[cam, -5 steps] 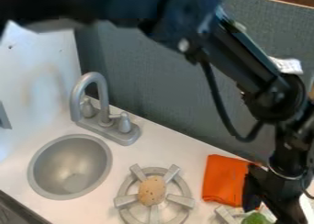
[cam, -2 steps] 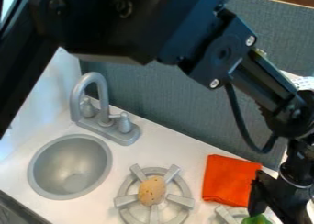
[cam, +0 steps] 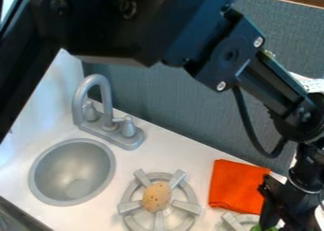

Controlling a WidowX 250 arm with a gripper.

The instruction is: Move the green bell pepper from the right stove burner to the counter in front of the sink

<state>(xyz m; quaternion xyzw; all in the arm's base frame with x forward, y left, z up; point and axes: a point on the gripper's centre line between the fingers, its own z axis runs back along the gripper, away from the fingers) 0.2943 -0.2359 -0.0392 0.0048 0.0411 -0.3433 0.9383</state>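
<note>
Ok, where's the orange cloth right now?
The orange cloth lies on the white counter, lower right in the camera view, between the burner with brown food and the black tool.

No text, number or sign can be read. A white piece at the right edge, by the black arm, bears small dark marks, too small to make out as letters or figures.
</note>
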